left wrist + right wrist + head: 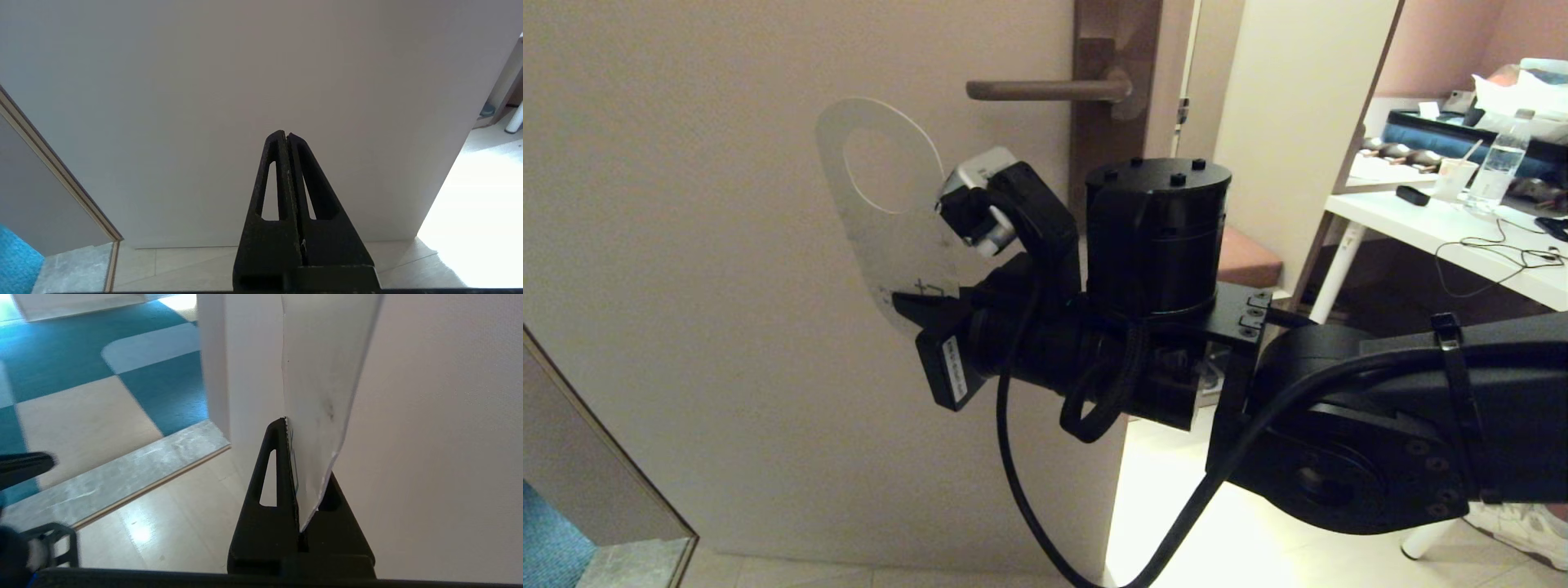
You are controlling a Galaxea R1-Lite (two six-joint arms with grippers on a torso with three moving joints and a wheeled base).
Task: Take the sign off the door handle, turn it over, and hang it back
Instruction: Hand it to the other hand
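The right gripper (913, 304) is clamped on the lower end of the sign (882, 204), holding its pale face tilted just in front of the door (686, 245). Its round hole sits below and left of the door handle (1045, 89), apart from the lever. The left gripper (287, 136), fingers pressed together and holding nothing, points at the door's bare lower part, with open floor (470, 228) past the door's right edge.

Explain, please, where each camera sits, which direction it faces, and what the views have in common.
Head view: from the robot's head toward the door; the right arm holds the sign left of and below the door handle.
Left wrist view: behind the shut, empty left gripper, facing the door.
Right wrist view: behind the right gripper, shut on the sign's edge.
Shared: head and right wrist views show the sign.
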